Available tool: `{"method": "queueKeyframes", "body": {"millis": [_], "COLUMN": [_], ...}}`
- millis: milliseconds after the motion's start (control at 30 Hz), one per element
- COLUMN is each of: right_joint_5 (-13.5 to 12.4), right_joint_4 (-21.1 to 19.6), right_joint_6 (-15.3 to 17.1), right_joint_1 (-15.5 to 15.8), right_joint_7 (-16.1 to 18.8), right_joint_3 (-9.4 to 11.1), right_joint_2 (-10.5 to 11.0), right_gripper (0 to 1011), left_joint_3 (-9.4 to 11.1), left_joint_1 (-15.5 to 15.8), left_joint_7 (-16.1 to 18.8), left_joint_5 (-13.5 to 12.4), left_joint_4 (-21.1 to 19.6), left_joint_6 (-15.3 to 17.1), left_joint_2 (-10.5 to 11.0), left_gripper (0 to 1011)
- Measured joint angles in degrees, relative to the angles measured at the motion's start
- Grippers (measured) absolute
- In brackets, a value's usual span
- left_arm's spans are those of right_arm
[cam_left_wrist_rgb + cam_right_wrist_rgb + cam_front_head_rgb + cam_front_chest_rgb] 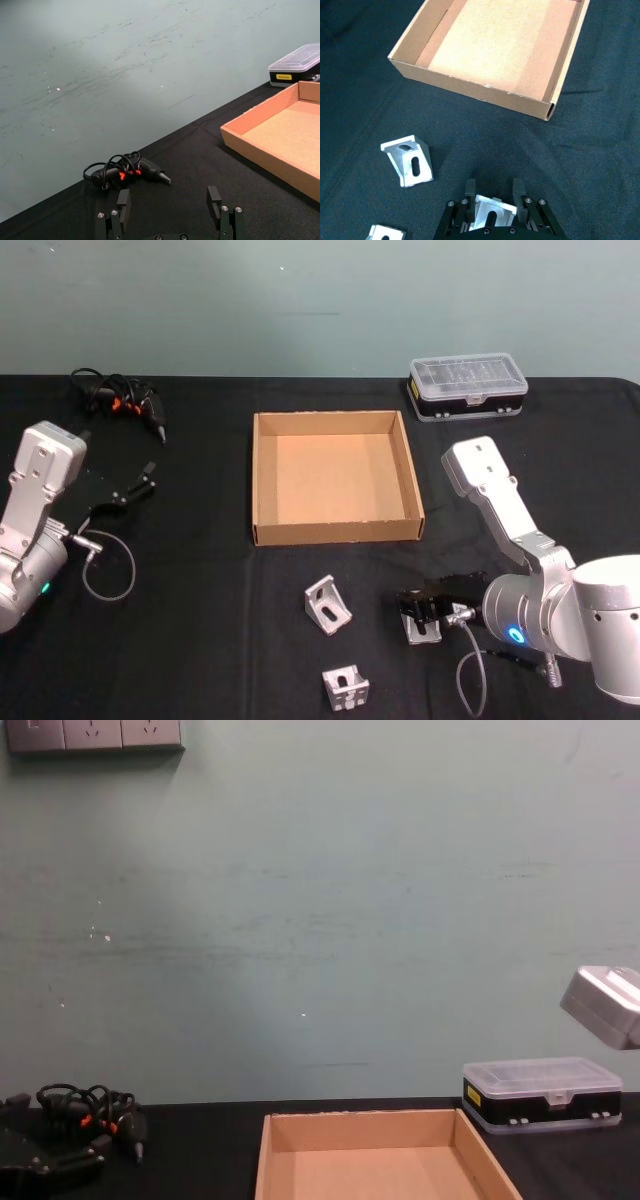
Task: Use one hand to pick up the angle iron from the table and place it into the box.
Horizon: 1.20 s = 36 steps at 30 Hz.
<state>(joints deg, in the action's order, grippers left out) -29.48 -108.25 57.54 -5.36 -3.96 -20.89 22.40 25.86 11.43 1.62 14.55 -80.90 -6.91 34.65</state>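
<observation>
Task stage: grasp under way, nothing delivered. The box (335,532), at the middle of the surface (200,640), is empty, its brown floor bare. The right hand (493,186) is low near the front edge, right of centre, its fingers (470,187) narrow and set against the two sides of one iron (492,212). The grip looks made, though the iron appears to rest on the surface, in front of the box's right front corner and clear of it. Left to do, by this reading: lift, carry over the near wall, release inside. The left hand (169,210) is parked near the left edge, fingers wide, holding nothing.

The iron: a small, silvery L-shaped bracket with a slotted hole in its face and raised side ribs. A second iron (327,605) and a third iron (345,687), alike in form, lie apart from it nearer the middle of the front edge.
</observation>
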Motion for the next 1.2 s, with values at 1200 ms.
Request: {"method": "queueKeyframes", "body": {"millis": [1200], "right_joint_5": [7.0], "right_joint_4": [17.3], "right_joint_6": [-7.8], "right_joint_1": [-20.2], "right_joint_7": [7.5], "right_joint_3": [-3.8], "right_joint_2": [-6.3], "right_gripper": [448], "left_joint_3": [0.0], "left_joint_1": [0.0], "left_joint_7": [0.0], "left_joint_5": [0.0], "left_joint_4": [0.0], "left_joint_6": [0.0], "left_joint_2": [0.0], "left_gripper": [1000]}}
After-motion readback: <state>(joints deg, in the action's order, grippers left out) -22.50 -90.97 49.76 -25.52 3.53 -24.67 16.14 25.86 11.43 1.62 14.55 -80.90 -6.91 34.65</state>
